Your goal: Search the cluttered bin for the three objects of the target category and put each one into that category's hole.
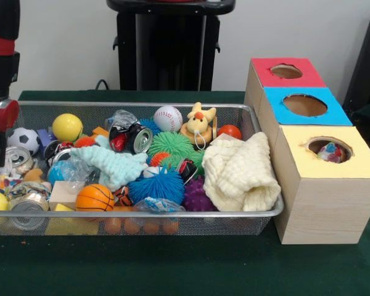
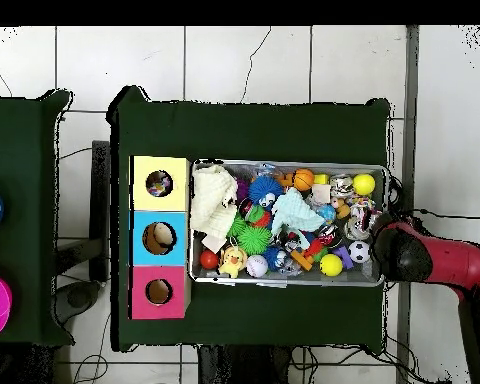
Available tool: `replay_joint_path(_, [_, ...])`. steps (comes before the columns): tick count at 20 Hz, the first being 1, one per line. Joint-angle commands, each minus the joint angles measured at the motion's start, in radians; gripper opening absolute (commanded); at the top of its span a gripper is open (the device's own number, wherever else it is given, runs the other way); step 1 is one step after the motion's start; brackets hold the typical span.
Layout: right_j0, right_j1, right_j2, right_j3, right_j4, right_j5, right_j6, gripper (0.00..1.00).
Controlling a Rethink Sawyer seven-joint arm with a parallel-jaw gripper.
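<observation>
Tool (image 1: 0, 139) low over bin (image 1: 172, 106) end farthest from yellow box hole (image 1: 328, 150); finger state unclear.

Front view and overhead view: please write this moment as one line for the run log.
arm: over bin end farthest from boxes | gripper: low in clutter, state unclear | yellow box hole: polka-dot cloth inside | cream waffle cloth: in bin

A red and black arm (image 1: 1, 68) is seen: a black casing is banded with red, and a rounded red housing is carried below it. From overhead, a black rounded joint (image 2: 402, 252) is joined to a long red link.
</observation>
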Motion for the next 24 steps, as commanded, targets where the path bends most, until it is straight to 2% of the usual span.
replay_joint_path(1, [0.028,0.112,0.008,0.055,-0.033,0.076,-0.113,1.00])
replay_joint_path(15, [0.053,0.116,-0.011,0.062,-0.025,0.063,-0.066,1.00])
replay_joint_path(22, [0.043,0.121,0.003,0.065,-0.017,0.063,-0.080,1.00])
replay_joint_path(23, [0.042,0.122,0.003,0.065,-0.016,0.063,-0.080,0.00])
replay_joint_path(24, [0.043,0.122,0.002,0.065,-0.017,0.062,-0.081,0.00])
